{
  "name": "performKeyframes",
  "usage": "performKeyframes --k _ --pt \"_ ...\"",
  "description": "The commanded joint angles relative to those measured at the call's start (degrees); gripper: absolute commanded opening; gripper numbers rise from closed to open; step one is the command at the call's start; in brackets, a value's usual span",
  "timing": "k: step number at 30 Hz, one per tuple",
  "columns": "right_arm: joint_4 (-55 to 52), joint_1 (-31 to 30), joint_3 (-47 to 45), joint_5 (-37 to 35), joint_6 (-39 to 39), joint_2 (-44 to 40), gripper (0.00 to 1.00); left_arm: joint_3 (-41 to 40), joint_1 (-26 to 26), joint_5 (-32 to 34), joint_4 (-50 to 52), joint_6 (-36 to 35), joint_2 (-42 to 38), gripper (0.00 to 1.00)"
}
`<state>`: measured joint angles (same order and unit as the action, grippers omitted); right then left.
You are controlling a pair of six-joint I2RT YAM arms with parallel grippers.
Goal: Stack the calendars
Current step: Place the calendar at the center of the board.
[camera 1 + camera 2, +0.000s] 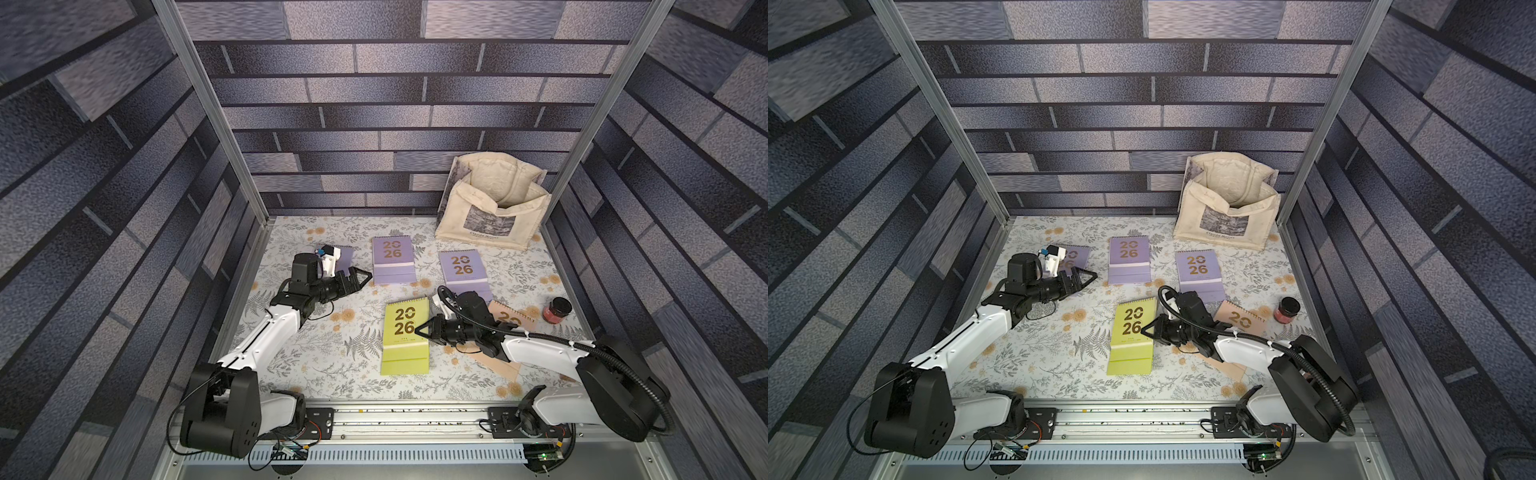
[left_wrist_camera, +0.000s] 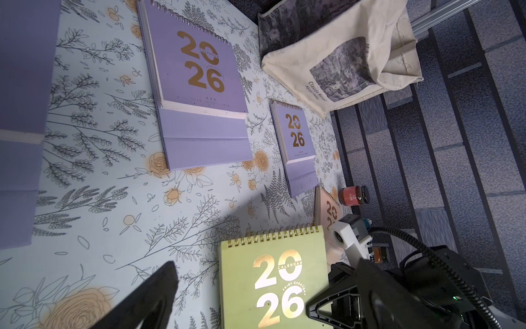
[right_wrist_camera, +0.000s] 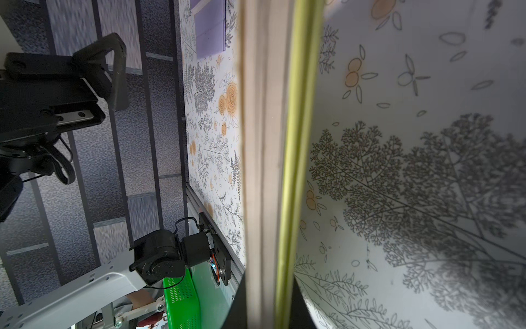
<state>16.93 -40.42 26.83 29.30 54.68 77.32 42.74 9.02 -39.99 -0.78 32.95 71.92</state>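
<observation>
Calendars lie singly on the flowered bench [image 1: 316, 374]; we count five, and none rests on another. In both top views the yellow-green calendar [image 1: 405, 336] lies in the lower middle of the frame, cover up, its spiral toward the back wall. The right claw [image 1: 420, 328] reaches in from the right and is clamped on that calendar's right edge, beside the "26". In the right wrist view we see the calendar [image 3: 296, 142] edge-on, cream pages and green board running top to bottom through the middle of the frame, down between the dark fingers [image 3: 300, 319] at the bottom edge. Whether the gripped edge is off the bench we cannot tell.

The left claw [image 1: 360, 277] hangs left of centre with its jaws spread wide and nothing between them. It points toward the centre lavender calendar [image 1: 393, 259], near it but apart. Beside the left arm's wrist, only a strip of the hidden lavender calendar [image 1: 347, 253] shows. The right lavender calendar [image 1: 464, 272] lies right of centre, just above the right arm. The peach calendar [image 1: 509, 316] lies at the right, partly under that arm, with the upper part of its cover and its lower end showing. A red jar [image 1: 557, 309] stands just right of it, not touching, and a cream tote bag [image 1: 490, 208] stands open in the upper right corner of the bench.
</observation>
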Motion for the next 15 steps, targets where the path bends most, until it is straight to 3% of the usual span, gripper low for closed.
performKeyframes --k 1,5,15 --pt "2.9 -1.3 -0.8 -3.2 1.3 -0.5 0.00 -0.7 0.6 0.0 -0.4 -1.2 -1.3 1.00" --pt "1.8 -2.4 -2.0 -7.0 1.8 -1.1 0.00 -0.8 0.9 -0.1 -0.6 -1.3 -1.1 1.00" --pt "2.8 -2.6 -3.8 -6.8 1.1 3.7 0.00 -0.9 1.1 -0.3 -0.8 -1.4 -1.2 1.00"
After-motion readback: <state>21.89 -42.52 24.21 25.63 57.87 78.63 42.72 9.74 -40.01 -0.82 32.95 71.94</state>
